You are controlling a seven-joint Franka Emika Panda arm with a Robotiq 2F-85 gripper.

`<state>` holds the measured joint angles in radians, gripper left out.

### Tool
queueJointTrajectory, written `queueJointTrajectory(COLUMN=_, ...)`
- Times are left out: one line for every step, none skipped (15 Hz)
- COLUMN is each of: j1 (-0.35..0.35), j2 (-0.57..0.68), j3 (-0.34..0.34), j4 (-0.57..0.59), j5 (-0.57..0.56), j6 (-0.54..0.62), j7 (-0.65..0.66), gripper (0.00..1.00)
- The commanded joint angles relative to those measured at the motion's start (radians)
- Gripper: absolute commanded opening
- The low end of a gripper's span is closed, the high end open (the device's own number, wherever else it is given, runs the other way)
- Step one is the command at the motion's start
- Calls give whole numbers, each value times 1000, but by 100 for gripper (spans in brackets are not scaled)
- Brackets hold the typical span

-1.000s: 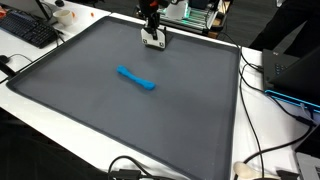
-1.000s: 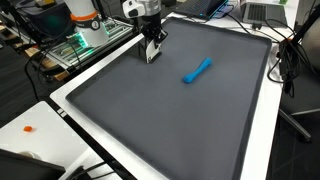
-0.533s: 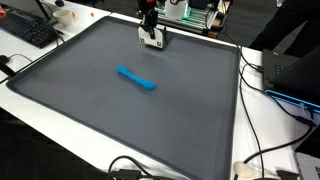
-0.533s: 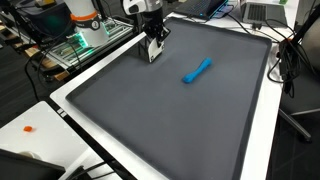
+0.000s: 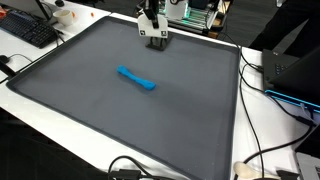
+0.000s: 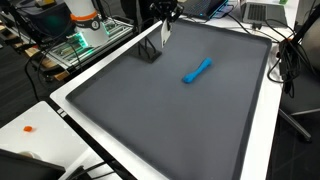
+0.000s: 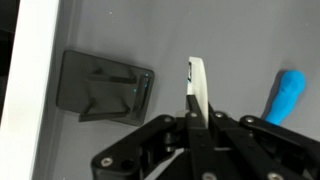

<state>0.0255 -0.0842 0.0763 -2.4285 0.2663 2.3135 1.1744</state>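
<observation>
My gripper [image 7: 197,112] is shut on a thin white flat piece [image 7: 197,88] and holds it upright above the dark grey mat [image 5: 120,110]. In both exterior views the gripper [image 5: 152,20] [image 6: 164,20] hangs over the mat's far edge with the white piece [image 6: 163,32] below it. A black holder [image 7: 105,87] [image 6: 150,52] sits on the mat just beside and below the piece. A blue elongated object [image 5: 136,78] [image 6: 197,70] [image 7: 287,95] lies near the mat's middle, apart from the gripper.
A white table border [image 6: 60,100] surrounds the mat. A keyboard [image 5: 28,30] lies at one corner. Cables [image 5: 262,80] and a laptop [image 6: 262,12] sit along the edges. Electronics [image 6: 85,40] stand behind the gripper. A small orange thing [image 6: 30,128] lies on the white border.
The gripper has risen with the white piece, lifting it up and away from the black holder, which stays on the mat. The blue object has not moved.
</observation>
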Motion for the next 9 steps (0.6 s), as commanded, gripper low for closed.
queueJointTrajectory(j1=20, j2=16, j3=5, j4=123, j5=-56, j6=-145, j7=-112, gripper=1)
queueJointTrajectory(j1=25, j2=28, j3=9, j4=158, j5=-73, j6=-168, j7=-146, gripper=1)
queueJointTrajectory(j1=30, j2=40, j3=14, j4=190, j5=-94, j6=-188, j7=-174, gripper=1)
queueJointTrajectory(j1=36, j2=53, j3=19, j4=219, j5=-111, j6=-200, j7=-207, gripper=1)
queueJointTrajectory(j1=41, j2=70, j3=24, j4=247, j5=-137, j6=-212, j7=-232, gripper=1)
queueJointTrajectory(j1=48, j2=85, j3=29, j4=271, j5=-153, j6=-218, j7=-264, gripper=1)
queueJointTrajectory(j1=54, j2=100, j3=33, j4=291, j5=-172, j6=-222, j7=-296, gripper=1)
queueJointTrajectory(j1=60, j2=114, j3=37, j4=310, j5=-191, j6=-227, j7=-328, gripper=1)
queueJointTrajectory(j1=67, j2=129, j3=40, j4=328, j5=-212, j6=-235, j7=-358, gripper=1)
